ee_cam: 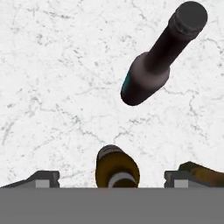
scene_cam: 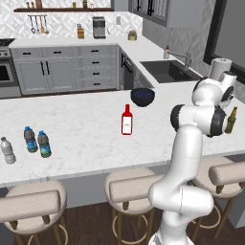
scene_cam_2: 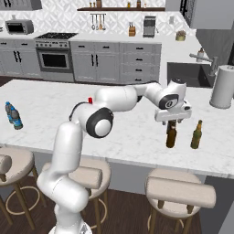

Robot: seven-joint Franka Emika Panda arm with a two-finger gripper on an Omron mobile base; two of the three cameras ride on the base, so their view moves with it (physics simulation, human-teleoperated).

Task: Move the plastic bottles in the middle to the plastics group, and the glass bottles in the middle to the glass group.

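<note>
Two dark bottles stand near the brown bottle (ee_cam: 117,168) under the hand (ee_cam: 111,180).

I'm in a home kitchen: oven (scene_cam_2: 54,60), sink (scene_cam: 170,71), grey cabinets (scene_cam: 64,69), marble counter (scene_cam: 81,124) with stools (scene_cam: 33,203), hanging utensils (scene_cam_2: 97,21).

The table (ee_cam: 52,87) looks like polished white marble with grey veins. The brown bottle (ee_cam: 117,168) and nearly black bottle (ee_cam: 151,72) appear smooth, dark, faintly glossy glass.
</note>
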